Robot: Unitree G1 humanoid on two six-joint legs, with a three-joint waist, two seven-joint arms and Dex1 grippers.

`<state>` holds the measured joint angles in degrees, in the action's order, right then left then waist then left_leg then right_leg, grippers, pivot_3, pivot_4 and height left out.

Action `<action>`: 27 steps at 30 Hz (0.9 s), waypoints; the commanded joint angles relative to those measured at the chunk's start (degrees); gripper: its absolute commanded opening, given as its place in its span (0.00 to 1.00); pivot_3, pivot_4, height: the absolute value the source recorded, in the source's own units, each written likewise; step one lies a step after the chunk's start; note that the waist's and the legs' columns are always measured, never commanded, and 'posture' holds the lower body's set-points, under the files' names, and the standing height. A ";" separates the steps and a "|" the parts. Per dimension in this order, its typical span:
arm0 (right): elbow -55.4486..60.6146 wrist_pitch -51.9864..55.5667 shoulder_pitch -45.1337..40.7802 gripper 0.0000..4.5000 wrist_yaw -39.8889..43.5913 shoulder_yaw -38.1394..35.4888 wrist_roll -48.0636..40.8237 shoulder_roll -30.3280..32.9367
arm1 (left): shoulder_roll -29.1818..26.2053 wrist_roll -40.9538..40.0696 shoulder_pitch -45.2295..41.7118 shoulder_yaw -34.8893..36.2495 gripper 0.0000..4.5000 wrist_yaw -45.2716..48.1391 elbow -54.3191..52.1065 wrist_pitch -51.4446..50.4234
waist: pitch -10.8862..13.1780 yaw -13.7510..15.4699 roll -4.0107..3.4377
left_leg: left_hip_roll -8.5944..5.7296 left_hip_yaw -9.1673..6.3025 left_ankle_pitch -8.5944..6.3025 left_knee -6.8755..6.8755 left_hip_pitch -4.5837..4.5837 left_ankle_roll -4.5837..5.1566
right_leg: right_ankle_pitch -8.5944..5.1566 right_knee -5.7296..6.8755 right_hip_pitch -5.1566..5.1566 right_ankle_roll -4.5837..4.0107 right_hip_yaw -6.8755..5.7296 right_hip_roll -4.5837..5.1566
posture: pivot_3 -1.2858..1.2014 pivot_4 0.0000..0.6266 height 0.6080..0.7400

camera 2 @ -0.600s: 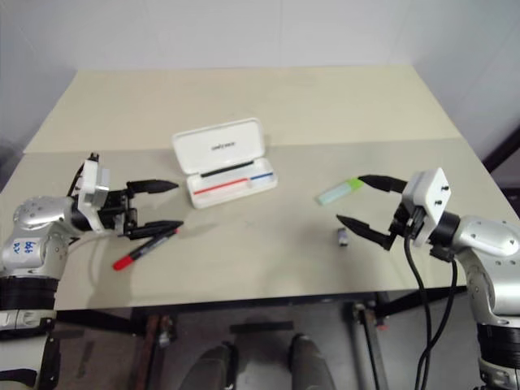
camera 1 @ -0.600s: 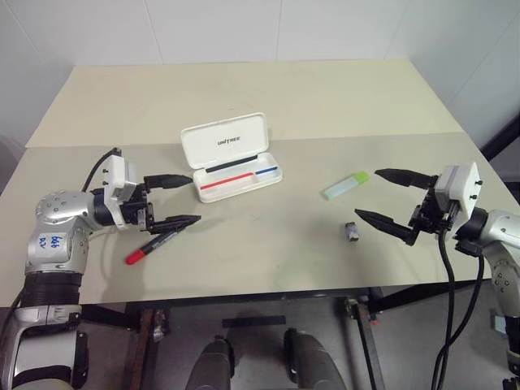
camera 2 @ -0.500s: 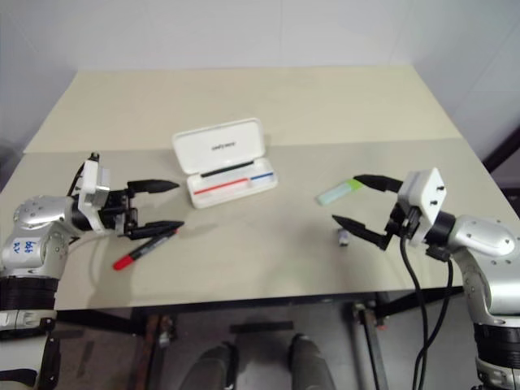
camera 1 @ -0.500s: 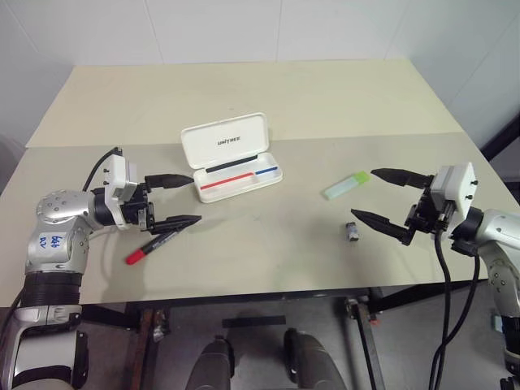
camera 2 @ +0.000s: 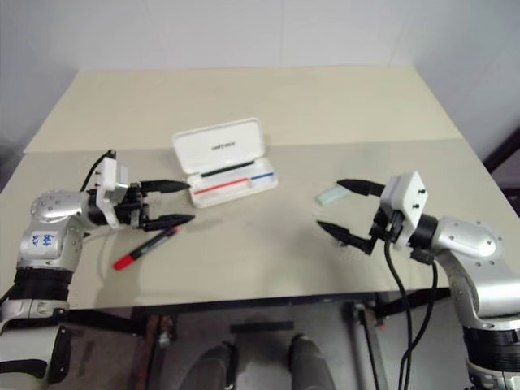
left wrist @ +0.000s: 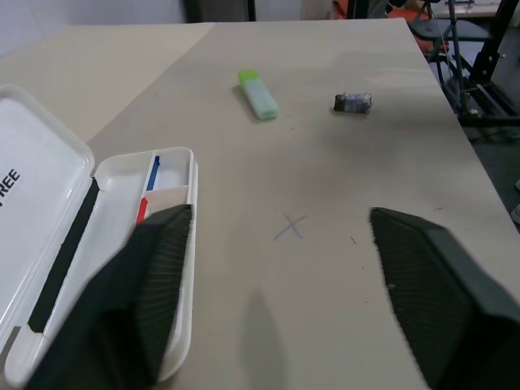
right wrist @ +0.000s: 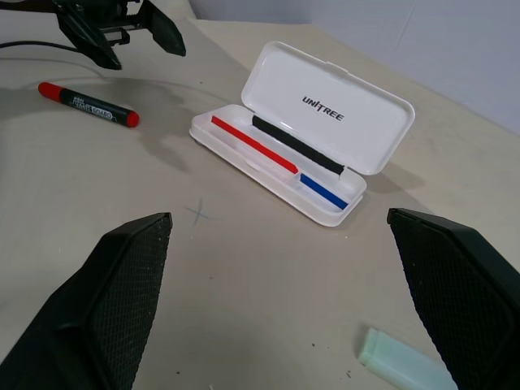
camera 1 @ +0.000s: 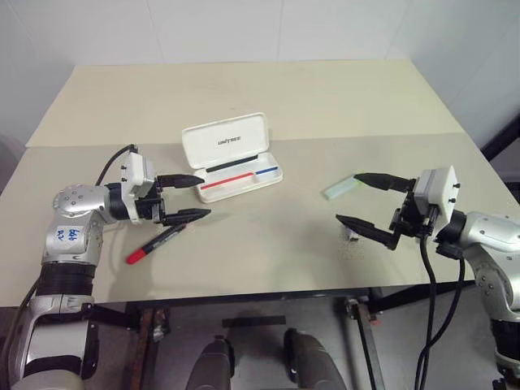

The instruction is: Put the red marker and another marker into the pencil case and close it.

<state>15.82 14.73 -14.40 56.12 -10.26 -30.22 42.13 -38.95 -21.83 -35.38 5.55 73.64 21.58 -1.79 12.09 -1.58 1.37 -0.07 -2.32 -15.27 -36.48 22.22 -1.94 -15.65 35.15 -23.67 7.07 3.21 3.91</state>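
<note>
The white pencil case (camera 1: 232, 145) lies open at the table's middle left, lid up, with red and blue stripes inside. On the table in front of it, toward the left, rests the red marker (camera 1: 154, 245), just nearer than my left gripper (camera 1: 202, 197). That gripper is open, holds nothing, and points right toward the case. The green highlighter (camera 1: 339, 190) lies to the right. My right gripper (camera 1: 349, 198) is open and points left; its far finger crosses the highlighter's cap end. The right wrist view shows the case (right wrist: 302, 138), the marker (right wrist: 88, 104) and the highlighter (right wrist: 402, 363).
A small dark grey block (camera 1: 351, 234) lies by my right gripper's near finger, and also appears in the left wrist view as the block (left wrist: 353, 102). A seam crosses the beige table (camera 1: 268, 89) behind the case. The table's front edge runs close below both arms.
My right gripper has moved left, so its fingers now reach over the highlighter and the block. My left gripper has shifted right toward the case, off the marker. Marker, highlighter and case have not moved.
</note>
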 commanded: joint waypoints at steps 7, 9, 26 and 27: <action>4.25 1.08 -2.75 1.00 -0.06 2.76 -0.95 -0.72 | 4.35 10.75 -7.08 -4.87 0.35 -9.90 9.68 6.84 | 0.00 0.46 0.00 | -0.03 -0.03 0.00 -0.12 0.03 0.01 | 0.01 0.08 0.01 0.02 -0.02 0.01 | 0.52 0.24 1.00; 4.03 1.44 -3.72 1.00 1.80 4.16 -1.08 -0.03 | 7.03 12.83 -10.02 -7.22 0.35 -10.39 13.60 7.64 | 0.00 0.86 0.00 | -0.04 -0.06 -0.01 -0.38 0.05 0.03 | 0.01 0.20 0.02 0.02 -0.03 0.00 | 0.52 0.24 1.00; 8.56 5.55 -7.05 1.00 -2.05 5.69 -1.30 -1.85 | 9.38 22.45 -20.51 -11.77 0.35 -14.01 32.18 14.42 | 0.02 1.44 0.04 | -0.05 -0.05 -0.05 -0.61 0.16 0.09 | 0.06 0.29 0.02 0.12 0.04 -0.05 | 0.52 0.24 1.00; 8.63 5.64 -7.12 1.00 -2.01 5.61 -1.37 -1.86 | 9.31 23.07 -20.76 -12.31 0.35 -13.39 32.53 14.43 | 0.01 1.44 0.04 | -0.05 -0.05 -0.05 -0.61 0.16 0.09 | 0.06 0.29 0.02 0.12 0.04 -0.05 | 0.52 0.24 1.00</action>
<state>22.25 20.27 -20.82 54.51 -3.99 -30.58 40.37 -29.18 0.32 -53.93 -6.13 59.51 53.75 11.74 12.10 -0.14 1.40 -0.12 -2.36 -15.32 -37.08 22.39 -1.85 -15.59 35.42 -23.65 7.19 3.24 3.86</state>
